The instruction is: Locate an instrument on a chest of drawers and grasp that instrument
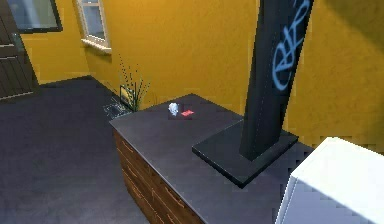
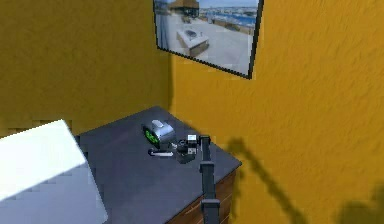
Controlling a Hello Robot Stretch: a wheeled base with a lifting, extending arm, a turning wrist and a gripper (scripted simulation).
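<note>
The dark arm (image 2: 207,185) reaches out over the counter (image 2: 118,145), a chest of drawers with a dark top. At its end is the pincer (image 2: 185,150). I cannot tell if it holds anything. Just left of it, a thin pale stick (image 2: 160,154) lies flat on the counter. It is short and light. Its long side runs left to right in the arm side view. I cannot tell which end is the tip. Behind it stands a round green and white thing (image 2: 157,131). Farther back, a picture (image 2: 208,33) hangs on the wall.
</note>
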